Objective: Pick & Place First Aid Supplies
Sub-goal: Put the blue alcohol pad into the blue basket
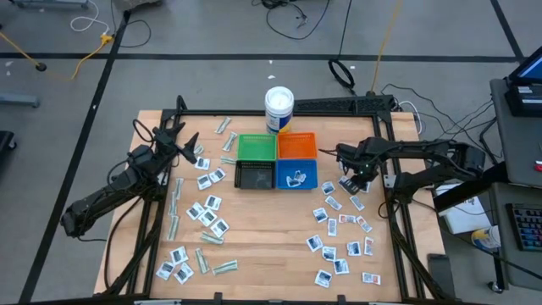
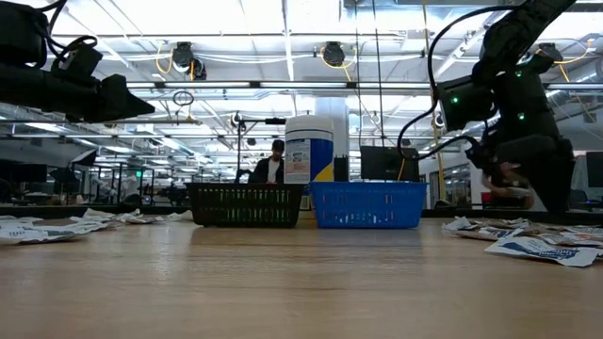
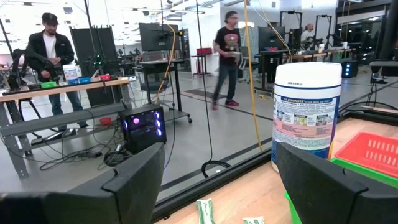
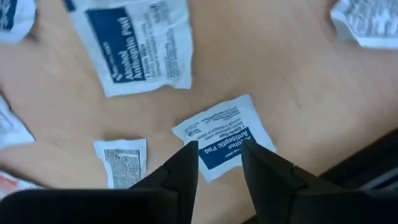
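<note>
We cannot read the print on the scattered packets (image 1: 210, 203) from above. The right tool's fingertips (image 4: 189, 155) cover part of one antiseptic sachet (image 4: 219, 132); neighbouring sachets (image 4: 367, 22) run off the edge. The white tub (image 2: 309, 160) stands partly behind the bins (image 2: 247, 204).

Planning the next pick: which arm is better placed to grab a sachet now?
Right, probably: its end effector hangs low over a blue-print sachet, fingers straddling it. The left end effector waits raised, off the packets.
</note>
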Robot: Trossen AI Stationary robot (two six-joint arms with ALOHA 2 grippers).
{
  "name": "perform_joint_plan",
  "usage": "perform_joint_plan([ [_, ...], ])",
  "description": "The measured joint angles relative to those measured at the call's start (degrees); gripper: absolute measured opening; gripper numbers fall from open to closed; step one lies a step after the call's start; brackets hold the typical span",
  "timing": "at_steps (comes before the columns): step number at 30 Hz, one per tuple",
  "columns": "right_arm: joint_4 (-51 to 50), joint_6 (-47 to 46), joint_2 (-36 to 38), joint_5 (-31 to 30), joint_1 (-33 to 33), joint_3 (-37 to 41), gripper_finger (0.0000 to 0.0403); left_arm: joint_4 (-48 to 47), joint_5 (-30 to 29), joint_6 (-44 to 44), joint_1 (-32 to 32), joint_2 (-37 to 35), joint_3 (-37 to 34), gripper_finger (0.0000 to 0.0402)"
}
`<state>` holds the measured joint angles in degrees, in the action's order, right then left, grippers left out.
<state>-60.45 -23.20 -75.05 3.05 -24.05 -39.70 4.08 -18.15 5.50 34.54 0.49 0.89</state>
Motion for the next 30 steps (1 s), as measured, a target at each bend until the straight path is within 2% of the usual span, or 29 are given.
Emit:
perform_joint_plan([
  [8,0.5,5.9,-2.3,0.0,0.0,1.0,0.0106,0.0,0.0,0.0,0.0,0.0,0.0,0.0308],
  [18,4.3,4.8,-9.7,1.6,0.0,0.9,0.0103,0.0,0.0,0.0,0.0,0.0,0.0,0.0308],
  [21,4.4,4.4,-11.5,2.0,0.0,0.9,0.0084,0.0,0.0,0.0,0.0,0.0,0.0,0.0308],
  [26,4.5,4.2,-11.9,2.1,0.0,1.0,0.0013,0.0,0.0,0.0,0.0,0.0,0.0,0.0308],
  [30,4.3,3.2,-11.4,1.9,0.0,0.9,0.0006,0.0,0.0,0.0,0.0,0.0,0.0,0.0308],
])
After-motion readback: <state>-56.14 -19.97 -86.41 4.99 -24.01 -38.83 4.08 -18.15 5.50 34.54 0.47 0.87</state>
